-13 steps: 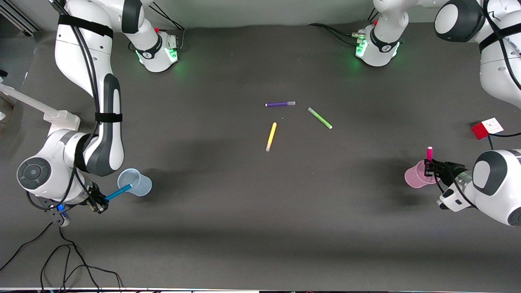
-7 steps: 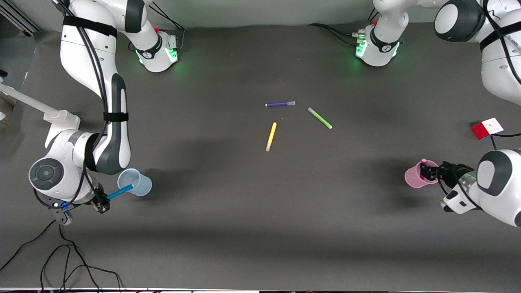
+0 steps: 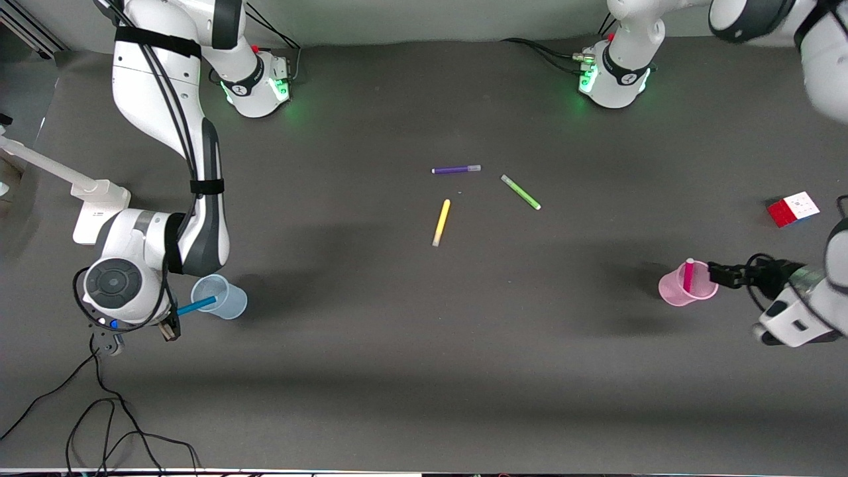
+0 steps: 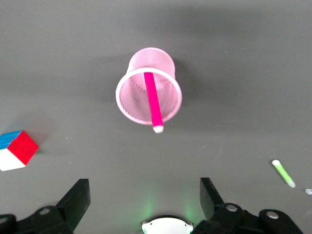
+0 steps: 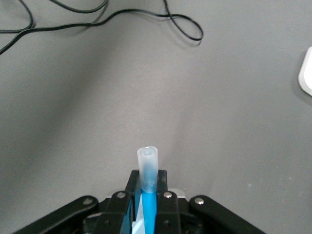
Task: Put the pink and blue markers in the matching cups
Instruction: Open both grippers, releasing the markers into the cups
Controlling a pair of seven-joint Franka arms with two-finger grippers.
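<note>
The dark grey table (image 3: 411, 344) carries a purple marker (image 3: 456, 169), green marker (image 3: 521, 192) and yellow marker (image 3: 441, 222) near its middle. A pink cup (image 3: 677, 293) and colour cube (image 3: 793, 209) stand toward the left arm's end, a pale blue cup (image 3: 228, 302) toward the right arm's.

This is a robotics lab bench, not a home or shop. A dark grey mat (image 3: 411, 344) covers the table, two white arms stand bolted at its edge on bases lit green (image 3: 257, 89) (image 3: 613, 79), and black cables (image 3: 99, 424) trail loose across a corner. Scattered test props, such as a colour puzzle cube (image 3: 793, 209) and stray marker pens (image 3: 441, 222), lie on it.
</note>
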